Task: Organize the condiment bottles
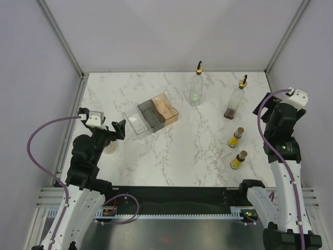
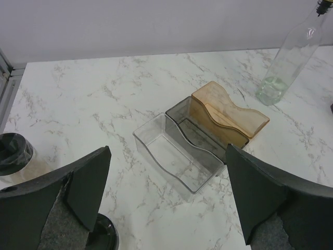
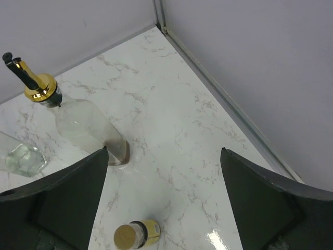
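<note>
Two tall clear bottles with gold spouts stand at the back: one nearly empty, one with brown liquid at its base. Two small yellow bottles stand at the right. My left gripper is open and empty over a black-lidded jar. In the left wrist view the gripper frames the three bins, with one jar at the left and a second black lid below. My right gripper is open and empty; its wrist view shows the brown-based bottle and a yellow bottle.
A clear bin, a grey bin and an orange bin sit side by side left of centre, all empty; they also show in the left wrist view. White walls and metal rails enclose the marble table.
</note>
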Available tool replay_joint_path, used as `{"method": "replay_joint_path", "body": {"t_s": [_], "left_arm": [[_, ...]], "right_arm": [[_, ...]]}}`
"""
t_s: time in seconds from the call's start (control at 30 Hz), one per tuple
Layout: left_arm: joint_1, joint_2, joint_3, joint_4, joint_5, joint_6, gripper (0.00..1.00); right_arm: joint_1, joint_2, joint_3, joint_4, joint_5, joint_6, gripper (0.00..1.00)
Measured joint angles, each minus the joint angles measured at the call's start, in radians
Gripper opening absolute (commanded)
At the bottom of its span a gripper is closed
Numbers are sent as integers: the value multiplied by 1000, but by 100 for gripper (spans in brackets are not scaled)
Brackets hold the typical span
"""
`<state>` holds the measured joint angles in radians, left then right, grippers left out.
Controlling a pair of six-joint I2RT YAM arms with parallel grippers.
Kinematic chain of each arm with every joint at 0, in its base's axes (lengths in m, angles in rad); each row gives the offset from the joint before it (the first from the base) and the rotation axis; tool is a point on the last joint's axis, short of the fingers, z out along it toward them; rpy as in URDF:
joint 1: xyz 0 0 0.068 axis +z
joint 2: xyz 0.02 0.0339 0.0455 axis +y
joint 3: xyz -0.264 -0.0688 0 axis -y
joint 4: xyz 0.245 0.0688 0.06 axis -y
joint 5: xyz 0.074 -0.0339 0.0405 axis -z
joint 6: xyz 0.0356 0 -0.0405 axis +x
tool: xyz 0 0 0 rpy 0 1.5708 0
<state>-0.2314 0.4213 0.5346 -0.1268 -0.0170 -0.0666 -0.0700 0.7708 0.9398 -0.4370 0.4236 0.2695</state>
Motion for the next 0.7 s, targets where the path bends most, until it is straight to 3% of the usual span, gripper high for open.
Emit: {"method": "replay_joint_path", "body": {"t_s": [0.13,0.37,0.7], "left_arm": [[0,36,34,-55,-13,-40,100],[0,150,204,-314,-122,-191,100],[0,63,298,-649,-263,-425,99]], "right_arm": [[0,4,2,-4,-103,-64,98],[0,-51,1,-3,-418,-350,98],[1,-28,-51,-110,-833,-638,98]]}}
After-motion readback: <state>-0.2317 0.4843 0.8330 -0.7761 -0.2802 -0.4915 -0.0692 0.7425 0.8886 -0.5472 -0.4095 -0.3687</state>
